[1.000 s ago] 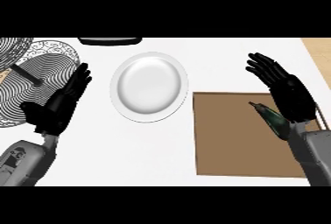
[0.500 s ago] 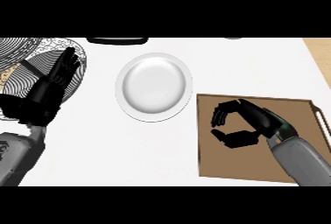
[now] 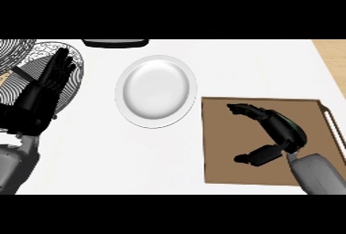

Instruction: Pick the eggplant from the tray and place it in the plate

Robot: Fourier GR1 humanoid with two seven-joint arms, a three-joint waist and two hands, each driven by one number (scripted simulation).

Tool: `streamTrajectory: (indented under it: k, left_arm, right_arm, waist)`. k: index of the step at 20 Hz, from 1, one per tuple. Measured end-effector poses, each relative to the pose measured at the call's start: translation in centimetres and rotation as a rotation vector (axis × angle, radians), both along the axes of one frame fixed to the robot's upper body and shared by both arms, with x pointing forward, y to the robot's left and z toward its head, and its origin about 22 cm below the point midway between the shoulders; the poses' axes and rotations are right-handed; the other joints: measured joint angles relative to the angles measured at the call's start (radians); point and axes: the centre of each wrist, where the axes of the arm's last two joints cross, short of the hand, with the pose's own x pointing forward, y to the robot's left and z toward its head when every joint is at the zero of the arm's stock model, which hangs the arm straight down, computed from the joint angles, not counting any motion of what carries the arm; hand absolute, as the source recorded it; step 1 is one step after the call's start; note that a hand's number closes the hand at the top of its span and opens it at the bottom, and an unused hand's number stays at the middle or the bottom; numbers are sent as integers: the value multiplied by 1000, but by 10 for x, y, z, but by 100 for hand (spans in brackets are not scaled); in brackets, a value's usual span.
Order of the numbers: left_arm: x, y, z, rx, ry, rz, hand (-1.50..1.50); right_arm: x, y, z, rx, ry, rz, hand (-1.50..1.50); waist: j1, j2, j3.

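Right hand [image 3: 273, 132] over the brown tray [image 3: 223, 169] — eggplant hidden.
Its fingers and thumb well apart above the tray, whether grasping anything I could not tell; the white plate [image 3: 156, 91] lay bare on the surface [image 3: 108, 155] — left hand [image 3: 42, 98] open, resting at the left edge.

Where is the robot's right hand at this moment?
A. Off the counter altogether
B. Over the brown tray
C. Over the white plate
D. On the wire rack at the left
B: the right robot hand sits above the brown tray with fingers and thumb well apart, while the plate lies bare to the tray's left.
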Motion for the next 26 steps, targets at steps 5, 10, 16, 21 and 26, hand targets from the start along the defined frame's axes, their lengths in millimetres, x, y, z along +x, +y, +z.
streamTrajectory:
  k: [5, 10, 16, 21, 26]
  left_arm:
    - [-4, 3, 2, -1, 0, 6, 0]
    - [-4, 1, 1, -4, 4, -1, 0]
    - [1, -5, 2, 4, -6, -7, 0]
    - [3, -7, 2, 6, -12, -6, 0]
    - [0, -2, 3, -2, -6, 6, 0]
  right_arm:
    - [26, -27, 60, -140, -74, 3, -150]
    - [46, -36, 115, -462, -47, 32, -150]
    - [60, -29, 153, -839, 90, 136, -150]
    - [70, -15, 156, -1034, 222, 233, -150]
    - [70, -12, 144, -1128, 260, 259, -150]
  waist:
    - [-1, -2, -1]
    - [6, -1, -3]
    - [12, 2, -4]
    - [11, 3, -3]
    - [4, 2, -1]
